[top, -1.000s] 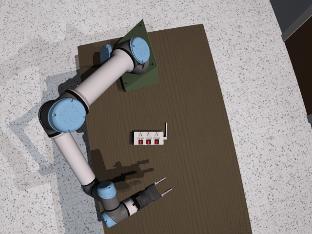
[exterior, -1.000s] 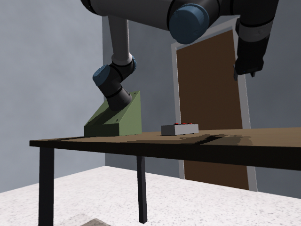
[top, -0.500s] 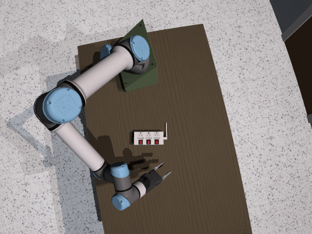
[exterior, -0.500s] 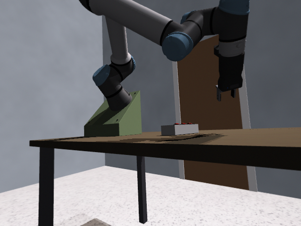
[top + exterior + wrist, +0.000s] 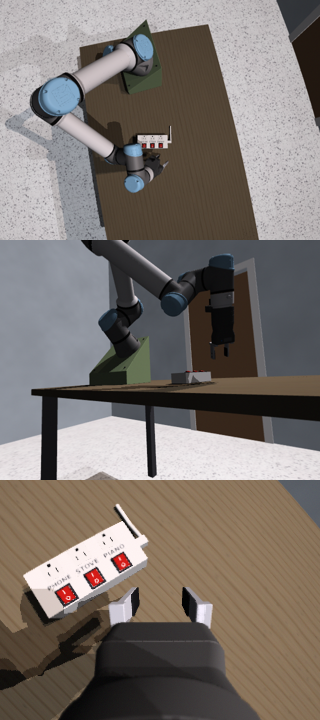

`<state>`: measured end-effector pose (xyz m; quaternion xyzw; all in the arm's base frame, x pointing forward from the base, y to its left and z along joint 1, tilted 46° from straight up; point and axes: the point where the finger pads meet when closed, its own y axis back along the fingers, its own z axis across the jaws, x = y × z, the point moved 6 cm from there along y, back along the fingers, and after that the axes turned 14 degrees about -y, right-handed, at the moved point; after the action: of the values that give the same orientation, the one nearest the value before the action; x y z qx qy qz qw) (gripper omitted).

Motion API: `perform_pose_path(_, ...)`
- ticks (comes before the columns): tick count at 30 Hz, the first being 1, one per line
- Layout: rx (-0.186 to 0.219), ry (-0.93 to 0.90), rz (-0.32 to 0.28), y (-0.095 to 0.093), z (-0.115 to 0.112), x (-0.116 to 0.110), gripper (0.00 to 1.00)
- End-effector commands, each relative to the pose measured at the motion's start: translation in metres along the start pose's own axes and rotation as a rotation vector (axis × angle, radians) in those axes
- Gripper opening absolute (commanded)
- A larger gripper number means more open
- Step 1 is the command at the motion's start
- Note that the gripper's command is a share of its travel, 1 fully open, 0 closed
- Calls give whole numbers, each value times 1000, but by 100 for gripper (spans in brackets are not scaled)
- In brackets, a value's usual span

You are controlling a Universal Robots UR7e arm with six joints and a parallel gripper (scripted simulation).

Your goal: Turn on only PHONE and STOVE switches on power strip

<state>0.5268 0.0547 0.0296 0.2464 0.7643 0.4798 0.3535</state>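
Note:
The white power strip (image 5: 152,138) (image 5: 189,377) (image 5: 85,562) lies flat and right way up on the brown table (image 5: 193,77) (image 5: 258,387) (image 5: 225,540). It has three red rocker switches, labelled PHONE (image 5: 66,595), STOVE (image 5: 94,578) and PIANO (image 5: 120,562). I cannot tell which ones are on. My gripper (image 5: 162,159) (image 5: 219,356) (image 5: 160,596) is open and empty. It points down and hangs well above the table, just beside the strip's switch side near the PIANO end.
A short stiff cord stub (image 5: 169,133) (image 5: 127,522) sticks out of the strip's PIANO end. The arm's green wedge mount (image 5: 144,82) (image 5: 134,369) stands at the far end of the table. A brown door (image 5: 242,364) is behind the table.

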Motion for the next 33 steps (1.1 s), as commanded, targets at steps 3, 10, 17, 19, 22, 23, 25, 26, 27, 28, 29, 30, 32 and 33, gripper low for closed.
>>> perform_pose_path(3,26,66,-140,-9,-34,10,100)
perform_pose_path(10,79,122,-258,-11,-70,19,100)
perform_pose_path(17,105,145,-310,-10,-87,23,100)
perform_pose_path(19,108,147,-315,-10,-89,24,100)
perform_pose_path(22,112,151,-324,-9,-92,24,100)
perform_pose_path(23,113,152,-325,-9,-92,24,100)
perform_pose_path(25,114,152,-327,-9,-93,25,100)
perform_pose_path(26,114,152,-327,-9,-93,25,100)
perform_pose_path(27,114,152,-327,-9,-93,25,100)
perform_pose_path(28,114,152,-327,-9,-93,25,100)
perform_pose_path(29,114,152,-327,-9,-93,25,100)
perform_pose_path(30,114,152,-327,-9,-93,25,100)
perform_pose_path(32,114,152,-327,-9,-93,25,100)
perform_pose_path(33,114,152,-327,-9,-93,25,100)
